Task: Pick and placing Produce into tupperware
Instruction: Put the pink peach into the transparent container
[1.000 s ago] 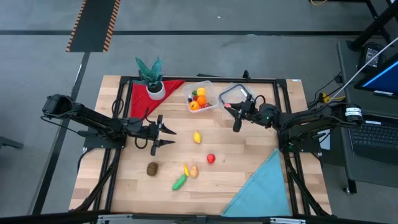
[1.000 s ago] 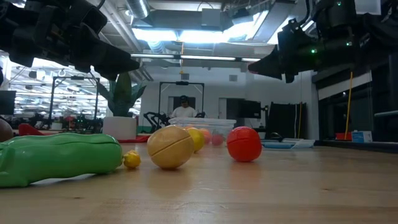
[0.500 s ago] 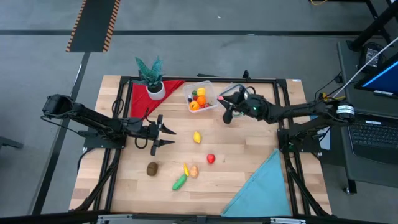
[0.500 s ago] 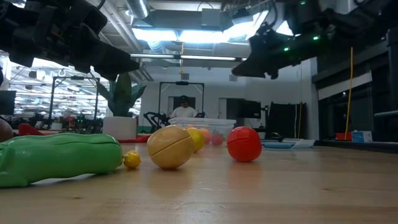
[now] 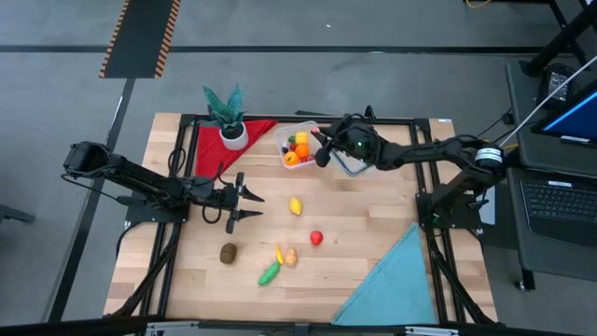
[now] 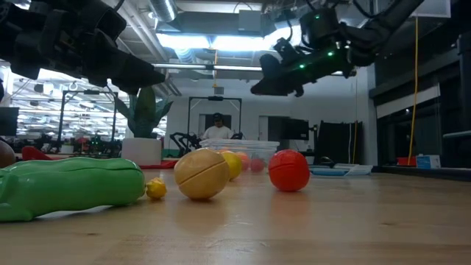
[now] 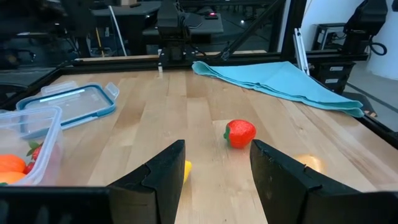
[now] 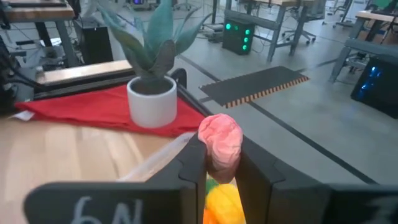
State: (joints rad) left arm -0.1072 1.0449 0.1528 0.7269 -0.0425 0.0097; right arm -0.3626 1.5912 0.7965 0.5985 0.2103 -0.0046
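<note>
The pink toy piece (image 8: 220, 143), clenched in the right tool (image 5: 322, 153), should be released only once centred over the tupperware (image 5: 284, 138).

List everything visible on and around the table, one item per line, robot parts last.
Clear plastic square tupperware: one, table's far middle, orange, yellow, red and green toy produce inside.
Pink toy produce piece: one, pinched in the right gripper.
Loose toy produce: yellow, red, brown, yellow, tan and green cluster, mid-table.
Clear lid with blue rim: one, beside the tupperware.
Potted plant in white pot: one, on red cloth.
Teal cloth: one, near right corner.
Left gripper: open, empty, left of the yellow piece.
Right gripper: shut, at the tupperware's edge.
</note>
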